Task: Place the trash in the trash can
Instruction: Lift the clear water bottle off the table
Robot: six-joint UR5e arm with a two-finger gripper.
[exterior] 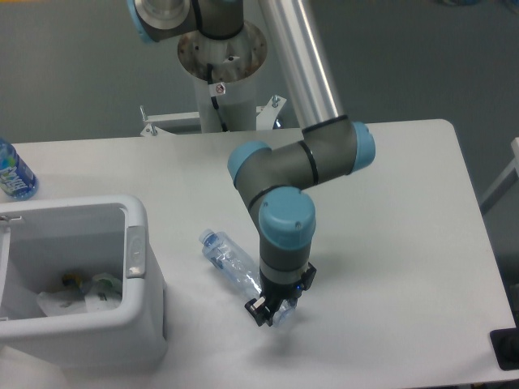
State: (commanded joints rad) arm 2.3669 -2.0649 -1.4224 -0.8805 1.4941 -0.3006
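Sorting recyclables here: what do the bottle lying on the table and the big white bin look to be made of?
The bottle looks like thin clear plastic with a bluish tint: the table shows through it and its wall looks crinkled. The bin appears to be thick moulded white plastic, smooth and slightly glossy, with rounded corners and a grey latch; its exact type cannot be told.

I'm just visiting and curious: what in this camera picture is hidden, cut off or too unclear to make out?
- Gripper: the arm's wrist above covers most of it, so its hold on the clear bottle cannot be judged.
- The bottle's lower end is hidden behind the gripper.
- Trash can: cut off by the left and bottom edges; the contents, including a white wrapper, are too small to read.
- Blue-labelled bottle: cropped by the left edge.
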